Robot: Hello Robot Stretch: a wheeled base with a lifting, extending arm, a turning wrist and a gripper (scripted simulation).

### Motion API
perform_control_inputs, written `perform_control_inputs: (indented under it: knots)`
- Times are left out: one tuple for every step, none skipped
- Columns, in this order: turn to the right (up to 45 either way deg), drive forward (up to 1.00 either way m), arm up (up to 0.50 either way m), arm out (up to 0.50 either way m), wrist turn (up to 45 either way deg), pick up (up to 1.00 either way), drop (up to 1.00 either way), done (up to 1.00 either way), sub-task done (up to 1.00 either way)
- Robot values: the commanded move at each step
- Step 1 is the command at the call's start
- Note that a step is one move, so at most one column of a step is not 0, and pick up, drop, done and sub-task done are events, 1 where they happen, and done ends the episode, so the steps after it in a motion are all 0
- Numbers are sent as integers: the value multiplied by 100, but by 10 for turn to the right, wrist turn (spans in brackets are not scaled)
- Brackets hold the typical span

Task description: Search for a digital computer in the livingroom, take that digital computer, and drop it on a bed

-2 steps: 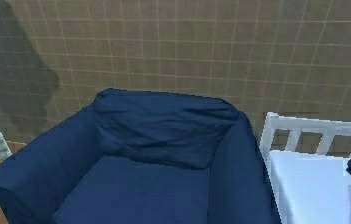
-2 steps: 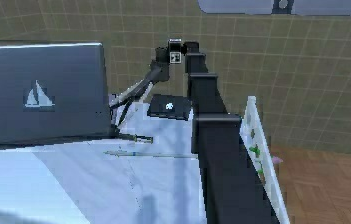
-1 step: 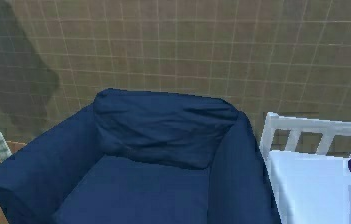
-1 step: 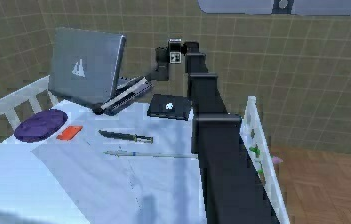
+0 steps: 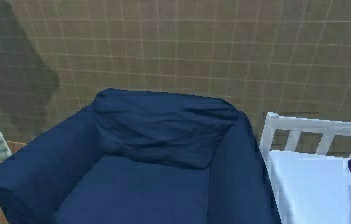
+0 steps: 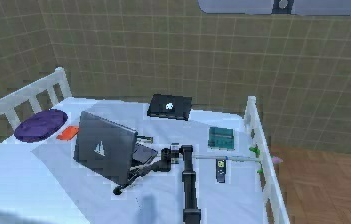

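An open grey laptop (image 6: pixel 103 145) is over the white bed (image 6: pixel 43 190) in the arm side view, with its screen back toward me. The dark arm (image 6: pixel 188 190) rises from the bottom edge, and the gripper (image 6: pixel 143 172) reaches left to the laptop's near corner. The bedsheet lies right behind the laptop, so I cannot tell whether the gripper holds it. In the forward view the same bed's white rail (image 5: pixel 313 133) is at the right.
On the bed lie a black flat device (image 6: pixel 170 105), a purple cushion (image 6: pixel 40 125), a small red thing (image 6: pixel 68 132), a green book (image 6: pixel 220 137) and a remote (image 6: pixel 221 168). A dark blue armchair (image 5: pixel 153 150) stands against the tiled wall ahead.
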Motion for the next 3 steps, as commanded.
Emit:
perform_control_inputs:
  knots:
    - [0, 0, -32, 0, 0, 0, 0, 0, 0]
    - [0, 0, 0, 0, 0, 0, 100, 0, 0]
    - [0, 0, 10, 0, 0, 0, 0, 0, 0]
